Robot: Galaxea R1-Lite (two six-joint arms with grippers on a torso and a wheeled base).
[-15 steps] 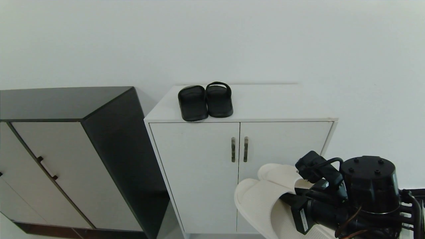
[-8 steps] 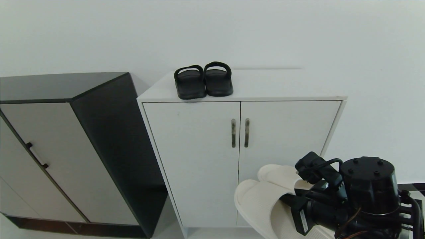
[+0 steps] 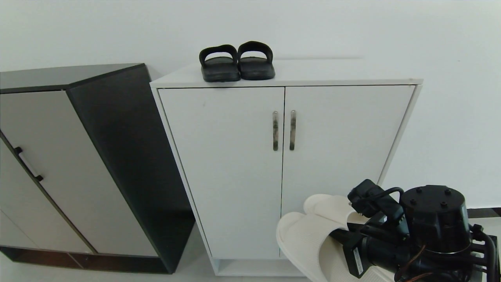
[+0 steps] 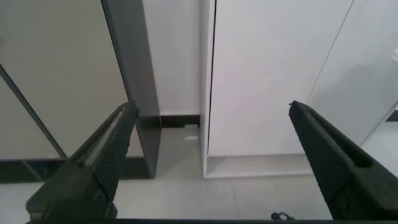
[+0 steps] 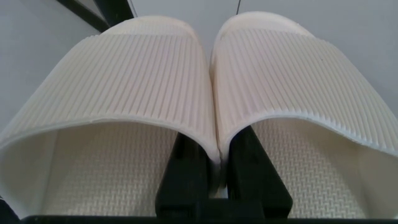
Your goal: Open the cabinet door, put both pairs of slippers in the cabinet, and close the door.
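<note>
Status: the right gripper (image 5: 216,165) is clamped on the white slippers (image 3: 309,231). Its fingers (image 5: 186,171) go in under the straps and pinch the two adjoining inner walls together. We think that's deliberate: one pinch carries the whole pair, toes pointing away from the wrist. The pair hangs low in front of the right door (image 3: 336,133), apart from it.

The left gripper (image 4: 211,109) has its jaws spread wide with nothing between them. It's down near the floor (image 4: 186,193), facing the gap between the dark cabinet (image 3: 117,156) and the white cabinet (image 3: 407,102). We read it as the free hand, kept empty for pulling a handle.

The black slippers (image 3: 236,62) sit on top of the white cabinet, side by side and touching, near the front edge above the left door (image 3: 227,156). Neither gripper is near them.

Both doors are shut flush. The handles (image 3: 275,130) are upright bars just beside each other at the centre seam, so either one should be easy to hook from the front.

Count:
- slippers: 4 (1 white pair, 1 black pair)
- cabinets: 2 (1 white, 1 dark)
- white cabinet doors: 2, one handle each
- grippers: 2 (1 loaded, 1 free)

Our take: the door isn't open yet and no pair is inside, so the task is at an early stage.
</note>
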